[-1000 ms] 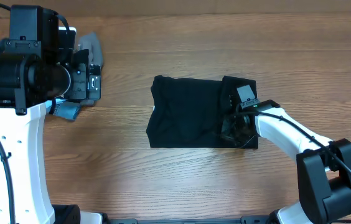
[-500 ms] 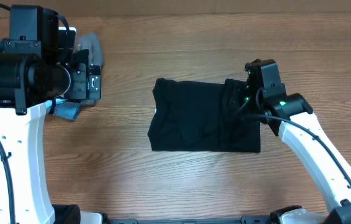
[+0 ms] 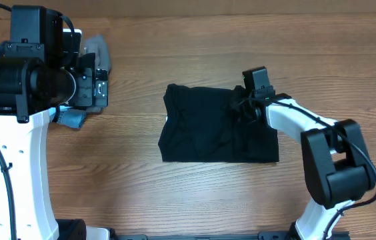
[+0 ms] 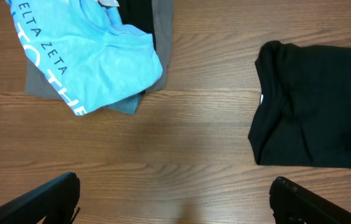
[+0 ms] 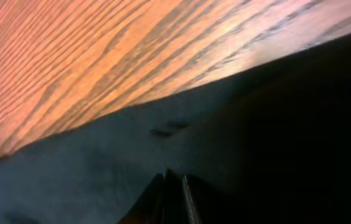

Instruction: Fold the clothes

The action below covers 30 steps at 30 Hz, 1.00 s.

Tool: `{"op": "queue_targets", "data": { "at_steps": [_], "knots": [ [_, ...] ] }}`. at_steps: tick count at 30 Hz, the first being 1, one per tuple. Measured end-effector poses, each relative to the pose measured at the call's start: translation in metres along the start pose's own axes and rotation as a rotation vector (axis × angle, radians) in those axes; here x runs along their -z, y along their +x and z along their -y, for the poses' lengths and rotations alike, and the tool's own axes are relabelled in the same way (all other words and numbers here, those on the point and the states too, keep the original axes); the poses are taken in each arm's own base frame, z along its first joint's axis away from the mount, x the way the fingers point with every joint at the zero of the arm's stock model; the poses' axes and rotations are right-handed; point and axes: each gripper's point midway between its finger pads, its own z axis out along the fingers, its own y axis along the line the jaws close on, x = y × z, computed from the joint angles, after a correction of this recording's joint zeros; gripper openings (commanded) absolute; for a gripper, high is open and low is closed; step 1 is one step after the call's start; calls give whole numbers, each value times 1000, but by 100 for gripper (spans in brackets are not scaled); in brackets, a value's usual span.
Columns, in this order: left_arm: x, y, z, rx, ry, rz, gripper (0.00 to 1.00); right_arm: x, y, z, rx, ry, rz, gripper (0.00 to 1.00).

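The black garment lies folded into a rough rectangle at the middle of the wooden table; it also shows in the left wrist view with its small white label at the left edge. My right gripper is down on the garment's upper right part. In the right wrist view its fingers are closed together in the black cloth. My left gripper is open and empty, held high over bare wood to the left of the garment.
A light blue shirt with white lettering lies on grey folded garments at the far left of the table, partly under the left arm in the overhead view. Bare wood surrounds the black garment.
My right gripper went from the garment's lower right corner, lifted up by the upper right edge, then came down on the upper right part. The left arm has not moved.
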Motion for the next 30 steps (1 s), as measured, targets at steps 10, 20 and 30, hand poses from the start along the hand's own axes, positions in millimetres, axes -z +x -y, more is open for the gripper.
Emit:
{"op": "queue_targets", "data": {
  "at_steps": [10, 20, 30],
  "knots": [
    [0, 0, 0, 0, 0, 0, 100, 104, -12, -3, 84, -70, -35, 19],
    [0, 0, 0, 0, 0, 0, 100, 144, 54, 59, 25, 139, -249, 19],
    [0, 0, 0, 0, 0, 0, 100, 88, 100, 106, -18, 150, -299, 9]
  ]
}}
